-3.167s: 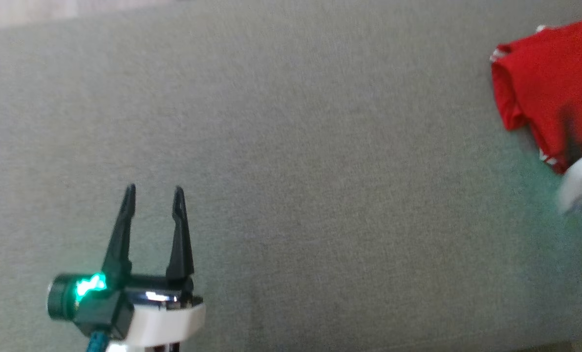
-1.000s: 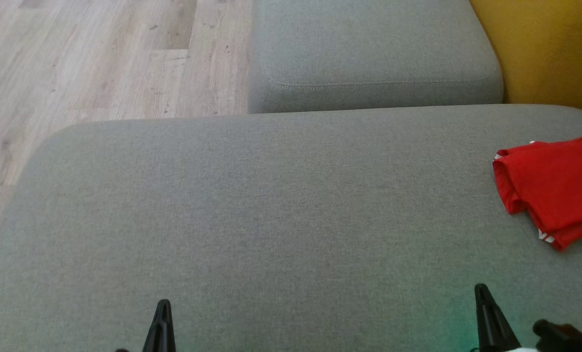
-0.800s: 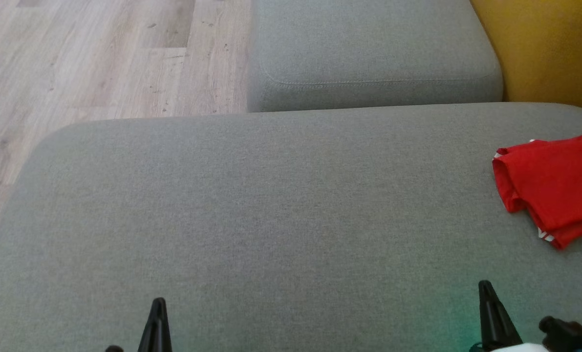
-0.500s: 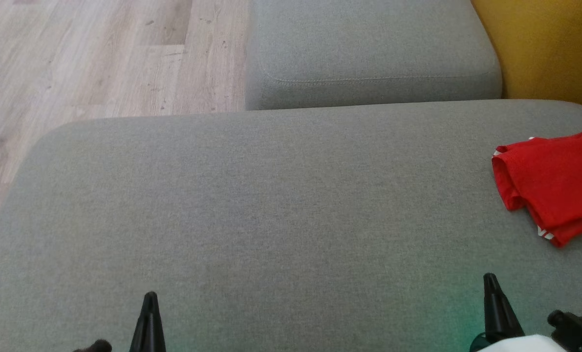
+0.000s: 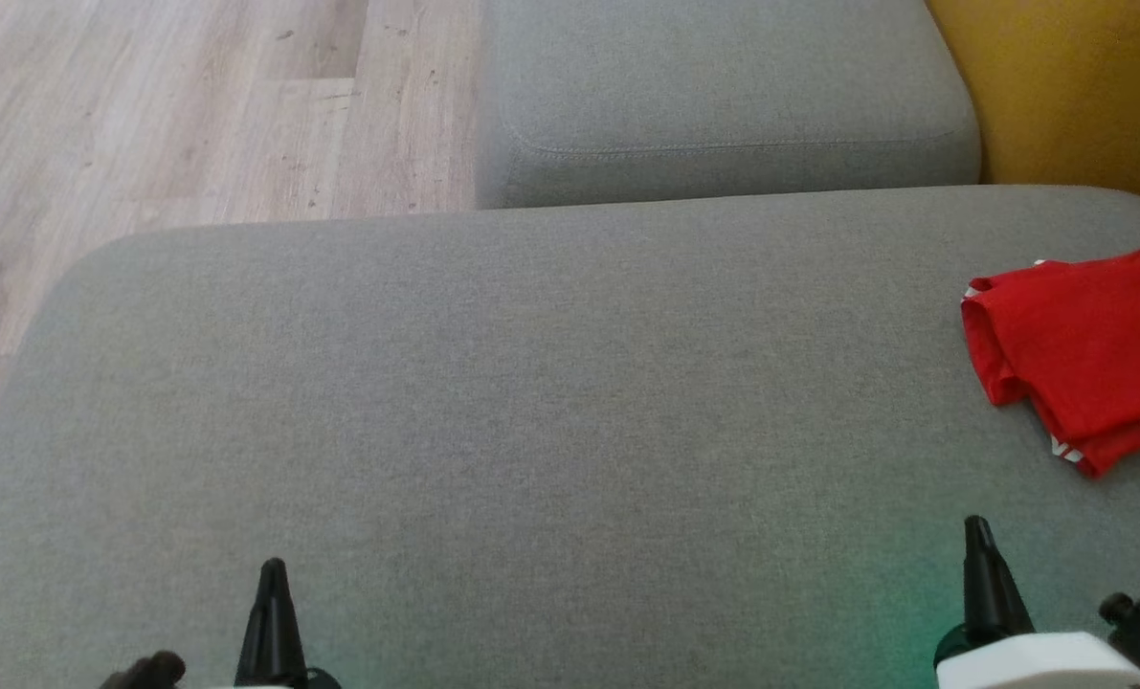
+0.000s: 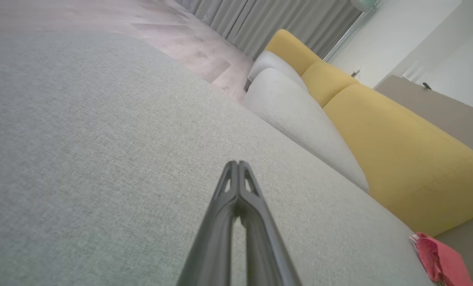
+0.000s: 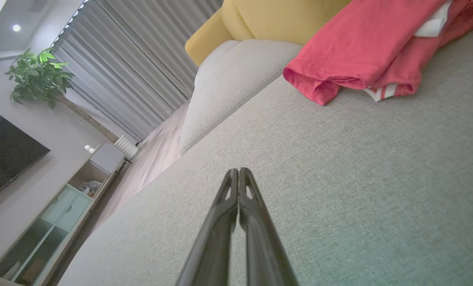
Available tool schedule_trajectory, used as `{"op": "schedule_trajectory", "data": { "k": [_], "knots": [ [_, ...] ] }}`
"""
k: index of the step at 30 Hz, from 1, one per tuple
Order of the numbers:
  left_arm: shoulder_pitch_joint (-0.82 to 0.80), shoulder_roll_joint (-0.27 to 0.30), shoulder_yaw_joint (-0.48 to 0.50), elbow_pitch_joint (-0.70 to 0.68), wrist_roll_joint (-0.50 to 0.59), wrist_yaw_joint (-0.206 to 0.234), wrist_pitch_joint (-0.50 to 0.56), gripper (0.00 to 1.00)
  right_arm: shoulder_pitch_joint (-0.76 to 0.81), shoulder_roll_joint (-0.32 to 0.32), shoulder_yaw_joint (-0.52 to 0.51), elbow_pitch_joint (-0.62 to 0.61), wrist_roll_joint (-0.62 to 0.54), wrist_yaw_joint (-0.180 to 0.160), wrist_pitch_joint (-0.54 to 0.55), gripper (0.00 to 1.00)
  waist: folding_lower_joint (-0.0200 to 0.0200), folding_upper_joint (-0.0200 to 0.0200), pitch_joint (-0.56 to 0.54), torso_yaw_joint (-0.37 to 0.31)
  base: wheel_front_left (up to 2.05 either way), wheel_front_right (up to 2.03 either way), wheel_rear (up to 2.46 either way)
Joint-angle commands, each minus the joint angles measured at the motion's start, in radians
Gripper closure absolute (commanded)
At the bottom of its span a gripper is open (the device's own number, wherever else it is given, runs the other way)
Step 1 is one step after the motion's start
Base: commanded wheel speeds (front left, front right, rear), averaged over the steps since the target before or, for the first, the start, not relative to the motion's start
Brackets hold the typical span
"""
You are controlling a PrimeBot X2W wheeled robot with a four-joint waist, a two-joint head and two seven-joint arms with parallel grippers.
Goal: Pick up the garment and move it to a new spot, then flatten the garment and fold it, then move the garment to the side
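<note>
Red garment (image 5: pixel 1077 344) at 3 o'clock, folded edge toward 9 o'clock, left gripper (image 5: pixel 273 579) and right gripper (image 5: pixel 978 536) jaws together, empty

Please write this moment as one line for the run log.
garment: folded, on grey cushion, far right | left gripper: shut, empty | right gripper: shut, empty

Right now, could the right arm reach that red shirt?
Probably yes: the right gripper, shut, sits close to the red shirt, with bare grey cushion between them and nothing blocking.

Head overhead — wrists low, same sofa (image 5: pixel 531 402)
</note>
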Motion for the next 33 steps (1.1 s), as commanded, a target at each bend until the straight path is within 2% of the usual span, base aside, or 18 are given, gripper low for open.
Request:
{"op": "schedule_trajectory", "data": {
  "k": [1,33],
  "knots": [
    [-0.056,0.012,0.025,-0.028,-0.033,-0.006,0.006,1.0,-0.057,-0.022,0.002,-0.03,0.036,0.003,0.009,1.0,-0.0001,0.0,0.001,-0.001,0.0,0.0,0.0],
    [-0.151,0.015,0.1,0.007,-0.42,-0.048,0.094,1.0,-0.146,-0.026,-0.032,-0.023,0.429,0.005,0.097,1.0,-0.0001,0.0,0.028,-0.016,0.0,0.0,0.0]
  ]
}}
